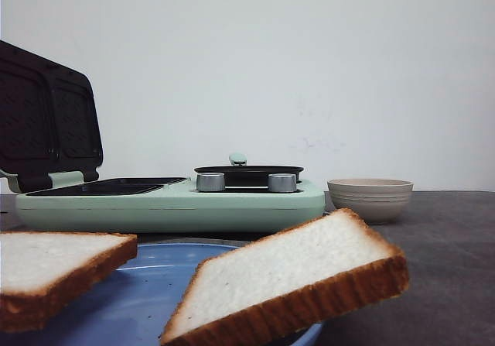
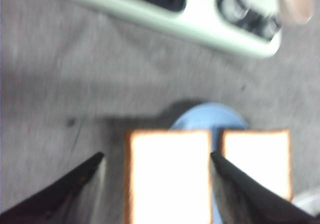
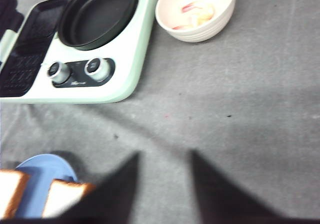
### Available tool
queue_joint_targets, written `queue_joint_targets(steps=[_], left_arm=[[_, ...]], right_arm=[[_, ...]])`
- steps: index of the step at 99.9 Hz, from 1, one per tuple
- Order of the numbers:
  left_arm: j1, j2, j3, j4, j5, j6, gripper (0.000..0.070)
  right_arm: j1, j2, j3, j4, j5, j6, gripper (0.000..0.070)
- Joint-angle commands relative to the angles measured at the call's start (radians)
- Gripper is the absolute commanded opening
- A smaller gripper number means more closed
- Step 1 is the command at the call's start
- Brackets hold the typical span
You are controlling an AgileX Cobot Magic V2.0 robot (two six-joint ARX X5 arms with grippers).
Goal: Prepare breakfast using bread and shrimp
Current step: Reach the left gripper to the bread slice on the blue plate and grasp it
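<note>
Two bread slices sit on a blue plate up front; left gripper hovers w/ jaws spread over one, right gripper spread, empty. Beyond: breakfast maker, shrimp bowl. Pickup step; next likely descend, pinch slice.

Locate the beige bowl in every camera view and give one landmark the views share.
Front view: the beige bowl stands on the table, right of the mint-green cooker.
Left wrist view: only a blurred pale edge of the bowl shows at the frame corner, beyond the cooker's knobs.
Right wrist view: the bowl is seen from above with pinkish food inside, beside the cooker's round pan.
Shared landmark: the cooker's two silver knobs.
</note>
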Motion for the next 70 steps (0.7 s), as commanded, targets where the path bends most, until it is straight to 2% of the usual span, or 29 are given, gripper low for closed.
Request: queue_joint_targets(steps=[1, 11, 20, 39, 46, 70], left_arm=[[-0.004, 0.037, 0.013, -0.049, 0.004, 0.058, 0.0398], [-0.01, 0.087, 0.013, -0.122, 0.012, 0.097, 0.0411], [-0.025, 0.134, 0.013, -0.142, 0.008, 0.101, 0.0486], [-0.071, 0.218, 0.013, -0.162, 0.008, 0.117, 0.049], [-0.087, 0.249, 0.013, -0.173, 0.008, 0.124, 0.0528], [-0.146, 0.344, 0.013, -0.15, 0.014, 0.153, 0.0527]], right_arm=[[0.001, 0.004, 0.018, -0.006, -0.018, -0.011, 0.0339], [0.001, 0.004, 0.018, -0.014, -0.035, -0.014, 0.0343], [0.001, 0.004, 0.018, -0.013, -0.05, -0.014, 0.0358], [0.008, 0.004, 0.018, -0.016, -0.066, -0.014, 0.0361], [0.011, 0.004, 0.018, -0.016, -0.066, -0.014, 0.0361], [0.011, 0.004, 0.018, -0.016, -0.066, -0.014, 0.0361]])
